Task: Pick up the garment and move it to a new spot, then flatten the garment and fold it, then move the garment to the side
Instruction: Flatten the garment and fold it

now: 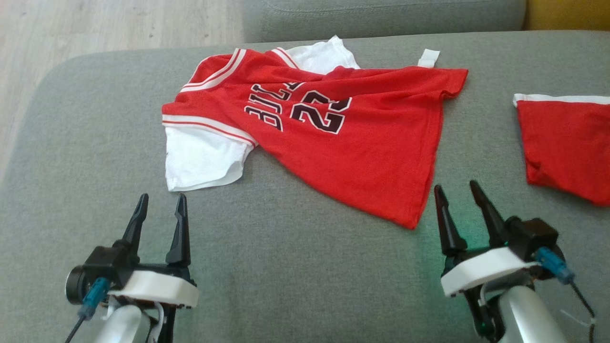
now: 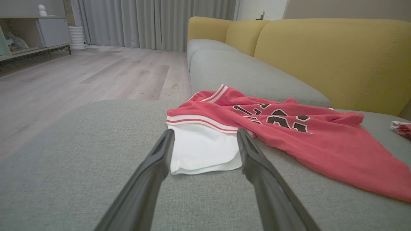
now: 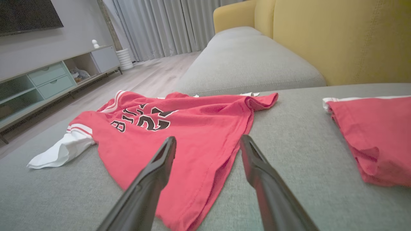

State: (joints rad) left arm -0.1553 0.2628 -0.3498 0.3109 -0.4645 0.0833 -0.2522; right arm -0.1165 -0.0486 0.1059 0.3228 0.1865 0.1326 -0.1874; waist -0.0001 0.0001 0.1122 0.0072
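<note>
A grey fabric sofa seat (image 1: 286, 267) with a rounded far-left corner carries the work. Mustard-yellow back cushions (image 2: 330, 57) rise behind it. Past its left edge, pale wood-plank floor (image 1: 95, 24) runs to grey curtains (image 2: 154, 22) and a low cabinet with pale green drawers (image 3: 48, 80).

The red basketball jersey (image 1: 362, 143), with white sleeves and a dark "23", lies spread but rumpled across the far middle of the seat. Its collar end is to the left and its hem trails toward the near right, with one white sleeve sticking out at the near-left corner. A second red garment with a white band (image 1: 567, 138) lies at the right edge of the head view, apart from the jersey, with grey cushion between them.

The left hand (image 1: 162, 197) hovers with fingers apart and empty, aimed at the white sleeve and just short of it. The right hand (image 1: 455, 186) is likewise spread and empty, its tips just beside the jersey's near hem corner. Wide grey cushion stretches between the two hands and along the near side.
</note>
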